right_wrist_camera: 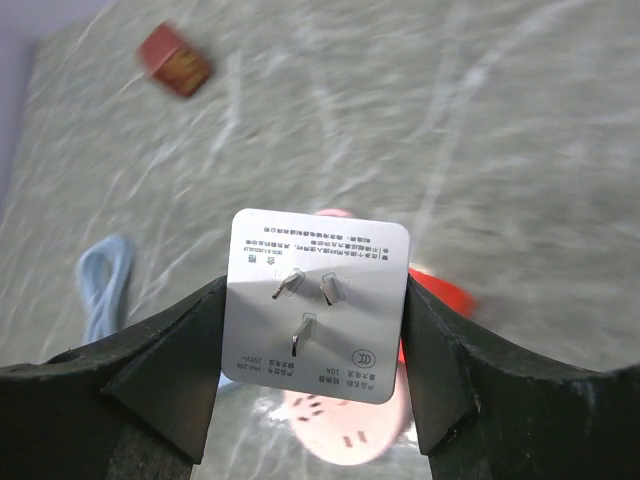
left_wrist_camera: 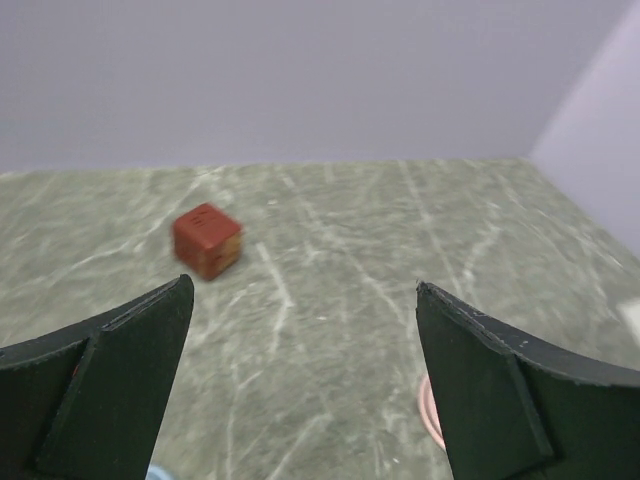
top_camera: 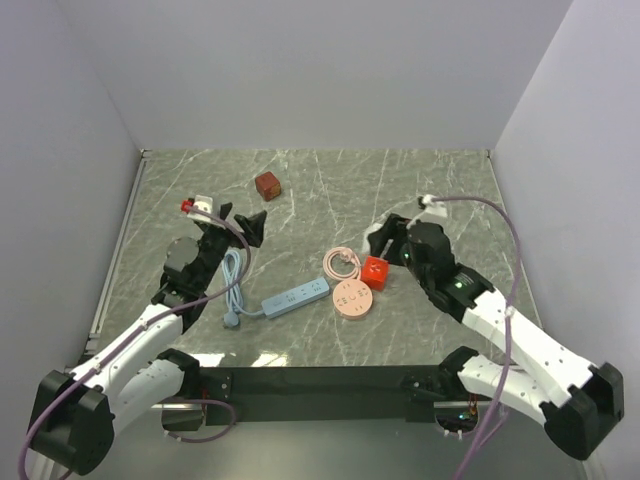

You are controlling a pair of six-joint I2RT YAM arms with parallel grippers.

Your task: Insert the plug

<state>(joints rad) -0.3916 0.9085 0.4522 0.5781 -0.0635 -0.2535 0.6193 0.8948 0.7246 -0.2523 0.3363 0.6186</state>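
Observation:
A bright red cube sits on the table touching a round pink socket disc (top_camera: 351,299). In the right wrist view only a red edge of the red cube shows behind a white cube. My right gripper (top_camera: 385,240) is just above and behind the red cube, shut (right_wrist_camera: 315,290) on the plug, the white cube adapter (right_wrist_camera: 318,305), whose three-prong face points at the camera. The light blue power strip (top_camera: 296,297) lies left of the disc. My left gripper (top_camera: 240,222) is open and empty (left_wrist_camera: 300,330) above the table, left of the strip.
A darker brownish-red cube (top_camera: 267,185) stands at the back centre and shows in both wrist views (left_wrist_camera: 206,240) (right_wrist_camera: 173,60). The strip's blue cable (top_camera: 233,290) coils under the left arm. A pink cord (top_camera: 342,262) loops behind the disc. White walls enclose the table.

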